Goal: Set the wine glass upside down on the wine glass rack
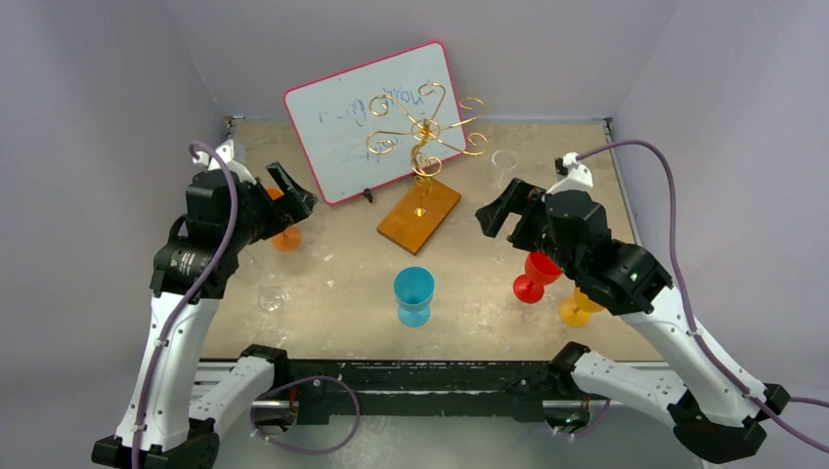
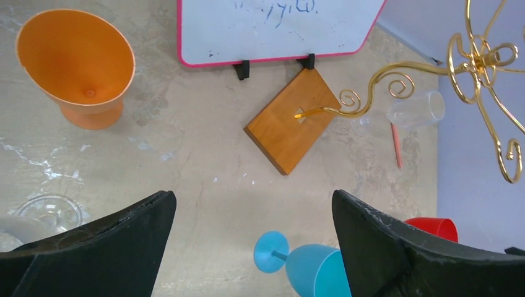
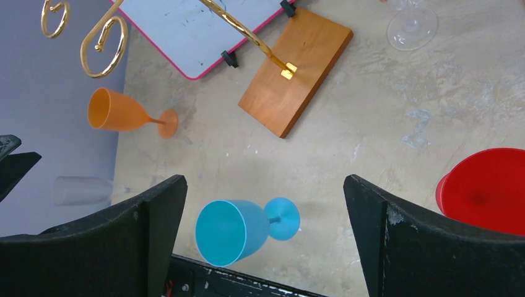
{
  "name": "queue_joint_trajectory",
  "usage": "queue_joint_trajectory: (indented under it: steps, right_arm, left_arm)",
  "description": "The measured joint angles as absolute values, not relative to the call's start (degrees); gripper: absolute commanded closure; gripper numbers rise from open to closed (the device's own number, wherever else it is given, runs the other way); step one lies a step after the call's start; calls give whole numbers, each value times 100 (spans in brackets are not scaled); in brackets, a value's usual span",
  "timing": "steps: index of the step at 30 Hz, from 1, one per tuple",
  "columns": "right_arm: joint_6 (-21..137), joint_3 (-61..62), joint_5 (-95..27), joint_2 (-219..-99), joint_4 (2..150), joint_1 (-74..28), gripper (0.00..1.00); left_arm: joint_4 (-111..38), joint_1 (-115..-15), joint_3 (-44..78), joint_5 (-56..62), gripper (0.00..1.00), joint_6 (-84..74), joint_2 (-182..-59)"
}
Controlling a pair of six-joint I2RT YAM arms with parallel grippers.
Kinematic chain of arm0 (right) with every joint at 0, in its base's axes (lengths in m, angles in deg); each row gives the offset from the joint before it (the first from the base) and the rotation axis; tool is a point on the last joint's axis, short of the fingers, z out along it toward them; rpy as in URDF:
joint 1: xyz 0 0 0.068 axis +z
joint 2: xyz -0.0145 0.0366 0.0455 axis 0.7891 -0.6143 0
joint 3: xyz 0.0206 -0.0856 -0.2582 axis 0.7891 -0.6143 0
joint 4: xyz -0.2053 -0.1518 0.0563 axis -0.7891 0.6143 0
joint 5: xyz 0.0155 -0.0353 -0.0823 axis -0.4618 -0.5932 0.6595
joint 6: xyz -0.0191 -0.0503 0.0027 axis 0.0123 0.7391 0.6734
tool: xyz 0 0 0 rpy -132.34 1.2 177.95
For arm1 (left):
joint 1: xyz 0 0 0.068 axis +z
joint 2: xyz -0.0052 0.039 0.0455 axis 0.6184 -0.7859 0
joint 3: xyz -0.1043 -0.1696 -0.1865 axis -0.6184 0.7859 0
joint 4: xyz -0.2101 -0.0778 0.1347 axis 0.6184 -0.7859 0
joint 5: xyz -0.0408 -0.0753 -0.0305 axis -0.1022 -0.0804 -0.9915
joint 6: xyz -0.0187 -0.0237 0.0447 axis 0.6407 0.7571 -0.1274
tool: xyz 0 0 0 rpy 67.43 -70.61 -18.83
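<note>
In the top view the wine glass rack (image 1: 425, 132) stood at upper centre of the counter (image 1: 332, 283) with no glass hung on it. The left tool (image 1: 290, 191) and right tool (image 1: 503, 208) were both spread wide and empty, so the reach for a glass seemed to be in hand. The left wrist view had an orange wine glass (image 2: 77, 68) at upper left. The right wrist view framed a blue wine glass (image 3: 232, 232) at lower centre and a red wine glass (image 3: 489, 189) at right. Next, a tool would need to descend and clasp one stem; which glass was unclear.
</note>
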State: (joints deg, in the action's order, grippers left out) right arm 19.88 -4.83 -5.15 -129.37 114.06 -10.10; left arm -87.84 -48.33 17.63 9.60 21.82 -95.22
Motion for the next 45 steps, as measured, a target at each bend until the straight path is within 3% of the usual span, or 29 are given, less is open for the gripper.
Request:
queue_joint_trajectory:
  steps: [14, 26, 45]
  right_arm:
    - [2108, -597, -493, -13116, 11356, -1010, 0]
    - [2176, -634, -508, -13123, 11262, -1010, 1]
    - [2215, -660, -639, -13123, 11203, -1010, 2]
  left_arm:
    - [-9484, -4833, 1610, 2551, 6, 2306, -9824]
    - [-10151, -4833, 1582, 4120, 51, 3109, -9939]
    - [-10865, -4833, 1665, 4621, 53, 3701, -10112]
